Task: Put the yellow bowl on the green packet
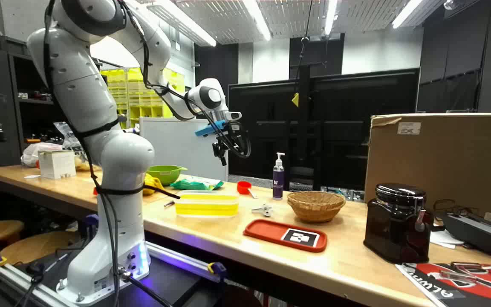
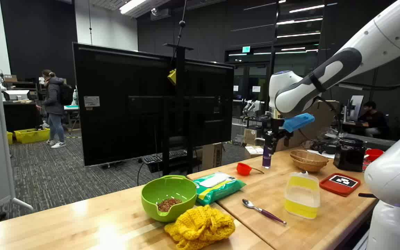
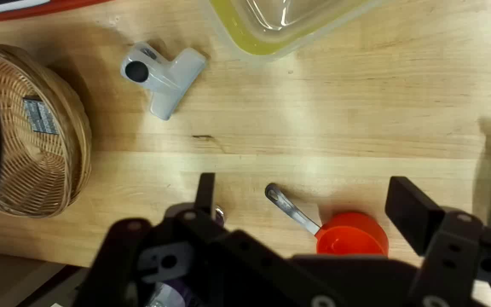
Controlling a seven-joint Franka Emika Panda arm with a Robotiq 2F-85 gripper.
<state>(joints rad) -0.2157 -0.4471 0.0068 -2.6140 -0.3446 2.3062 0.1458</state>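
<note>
Yellow bowl (image 1: 206, 204), plastic, flat on the pale wooden worktop (image 1: 343, 238), near side; not yet on the green packet (image 2: 221, 190), apart and farther right in an exterior view, with a spoon (image 2: 266, 212) between. Clear portion at the bowl's upper part: exact nature uncertain from here. Hand (image 3: 307, 202) well above the wood, spread wide, nothing gripped.

Risks. Straight descent here: a knock to the red measuring cup (image 3: 352, 236), below the hand's gap in the wrist view, or to the pump bottle (image 1: 278, 183), partly hidden behind the hand there. Grasp: slip of smooth plastic, if pinched too shallowly along one edge. Release: tilt or slide, from the packet's soft, uneven top and an off-centre placing. Also a bump against the green bowl (image 2: 161, 187), close beside the packet at left, on too wide a swing.

Surface: light wood strips, glossy in patches, a seam (image 2: 245, 226) near the packet; yellow knit cloth (image 2: 201, 227) at near left. Room: large black screen (image 1: 356, 128) beyond, strip lights (image 1: 257, 19) above, grey carpet (image 2: 47, 180), standing person (image 2: 55, 107) far left.
</note>
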